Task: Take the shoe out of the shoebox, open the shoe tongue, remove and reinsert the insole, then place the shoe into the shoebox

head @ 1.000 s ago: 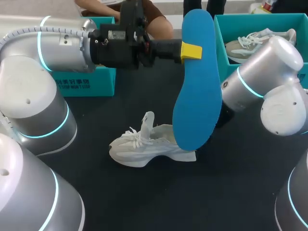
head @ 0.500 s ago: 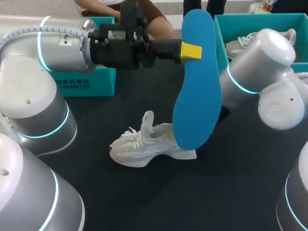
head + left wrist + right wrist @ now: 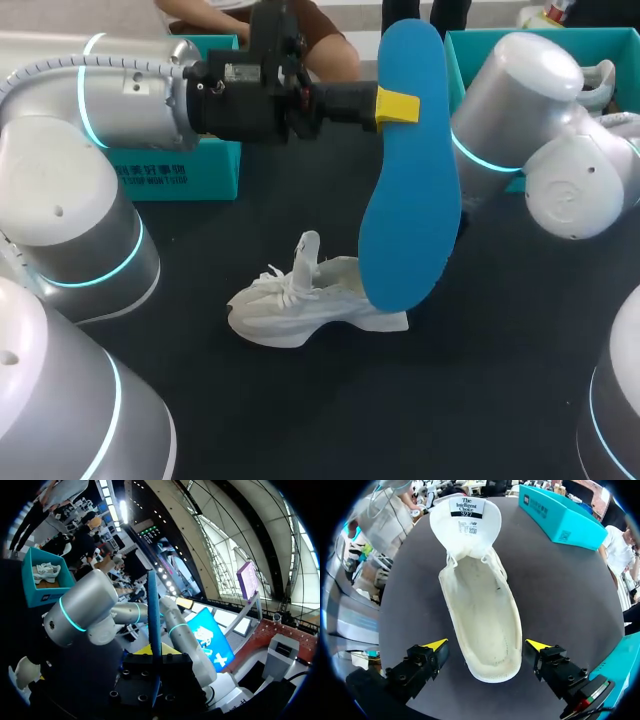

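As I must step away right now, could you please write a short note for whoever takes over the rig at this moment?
Left pincer: shut on the blue insole, held upright above the table.
Right pincer: open, a finger on either side of the white shoe's heel, not gripping.
Shoe stands on the table, tongue pulled open, inside bare.
Done: shoe out, tongue open, insole removed.
Left: reinsert the insole, place the shoe into the teal shoebox.
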Available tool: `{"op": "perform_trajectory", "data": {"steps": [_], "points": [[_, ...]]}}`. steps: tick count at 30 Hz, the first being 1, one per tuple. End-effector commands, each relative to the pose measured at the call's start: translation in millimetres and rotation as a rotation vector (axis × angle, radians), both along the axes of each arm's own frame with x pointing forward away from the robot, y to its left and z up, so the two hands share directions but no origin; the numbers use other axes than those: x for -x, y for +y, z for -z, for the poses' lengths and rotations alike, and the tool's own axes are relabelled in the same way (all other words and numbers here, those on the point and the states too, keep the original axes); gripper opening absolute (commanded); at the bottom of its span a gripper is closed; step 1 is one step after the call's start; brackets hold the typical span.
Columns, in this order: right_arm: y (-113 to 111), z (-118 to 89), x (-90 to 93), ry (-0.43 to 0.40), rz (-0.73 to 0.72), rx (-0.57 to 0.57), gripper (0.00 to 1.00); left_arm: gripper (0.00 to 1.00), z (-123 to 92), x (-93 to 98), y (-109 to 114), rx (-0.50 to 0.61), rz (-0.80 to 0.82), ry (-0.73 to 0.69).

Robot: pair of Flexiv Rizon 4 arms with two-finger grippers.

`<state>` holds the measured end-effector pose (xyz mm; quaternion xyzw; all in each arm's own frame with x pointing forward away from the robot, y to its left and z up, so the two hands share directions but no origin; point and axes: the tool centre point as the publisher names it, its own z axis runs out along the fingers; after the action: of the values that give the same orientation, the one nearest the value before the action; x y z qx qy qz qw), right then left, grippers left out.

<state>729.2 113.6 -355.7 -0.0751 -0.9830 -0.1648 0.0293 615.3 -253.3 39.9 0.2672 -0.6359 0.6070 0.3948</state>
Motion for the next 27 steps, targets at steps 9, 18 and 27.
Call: {"op": "perform_trajectory", "data": {"steps": [9, 18, 27], "points": [[-0.1, -24.5, 8.2, -0.015, -0.034, 0.085, 1.00, 0.00, 0.7, 1.2, 0.6, -0.002, -0.001, 0.000], [5.2, -27.8, 0.5, -0.014, -0.070, 0.118, 1.00, 0.00, 0.7, 1.2, 0.6, -0.002, -0.001, 0.000], [7.2, -27.8, -0.3, -0.016, -0.063, 0.124, 1.00, 0.00, 0.7, 1.2, 0.6, -0.002, -0.001, 0.000]]}}
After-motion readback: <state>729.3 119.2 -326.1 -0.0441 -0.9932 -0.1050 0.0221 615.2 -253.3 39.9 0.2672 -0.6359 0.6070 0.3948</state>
